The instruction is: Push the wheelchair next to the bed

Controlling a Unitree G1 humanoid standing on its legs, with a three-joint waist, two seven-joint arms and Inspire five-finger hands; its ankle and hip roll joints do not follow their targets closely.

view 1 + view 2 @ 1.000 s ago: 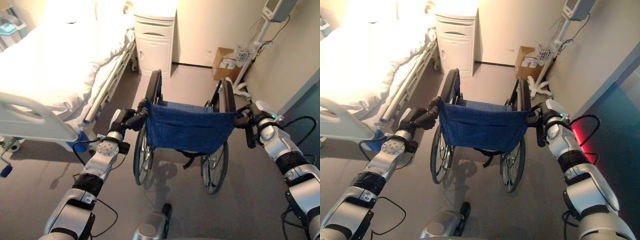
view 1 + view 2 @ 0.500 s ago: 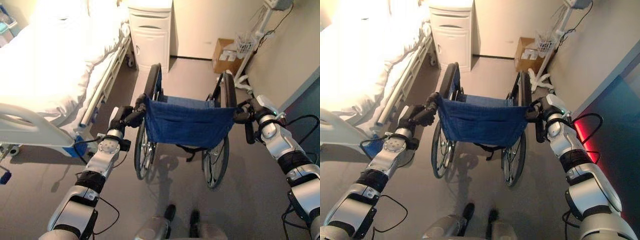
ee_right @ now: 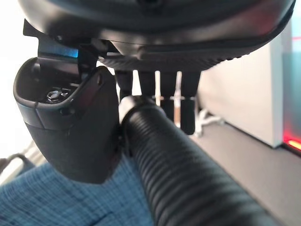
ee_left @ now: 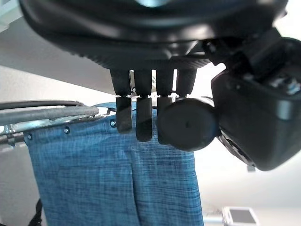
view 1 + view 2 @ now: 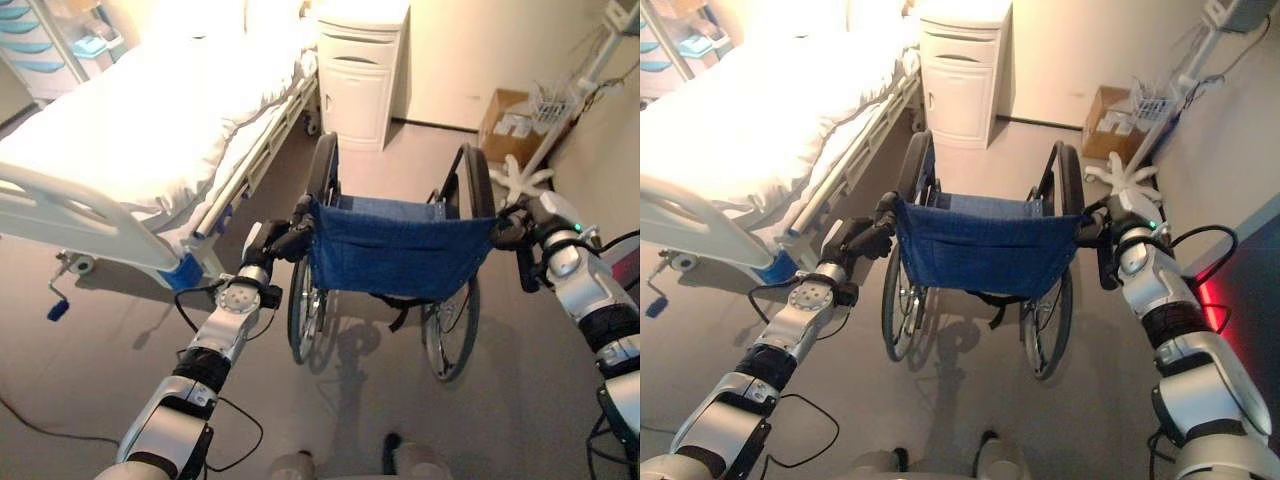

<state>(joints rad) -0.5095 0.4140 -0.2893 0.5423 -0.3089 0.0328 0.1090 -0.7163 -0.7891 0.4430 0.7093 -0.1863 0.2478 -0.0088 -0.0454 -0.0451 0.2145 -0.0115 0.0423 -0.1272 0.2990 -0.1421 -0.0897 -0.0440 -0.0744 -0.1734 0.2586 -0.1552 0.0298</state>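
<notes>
Wheelchair [image 5: 395, 250] at frame centre, bed [image 5: 150, 140] upper left, well apart. Left hand [image 5: 285, 240] and right hand [image 5: 512, 232] each clamped round rear push handle. Likely heavy, rolls freely; blue sling back soft, so push via rigid handles.

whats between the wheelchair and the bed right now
Bare grey floor: in the left eye view a strip of it separates the wheelchair from the bed; nothing lies on it.
</notes>
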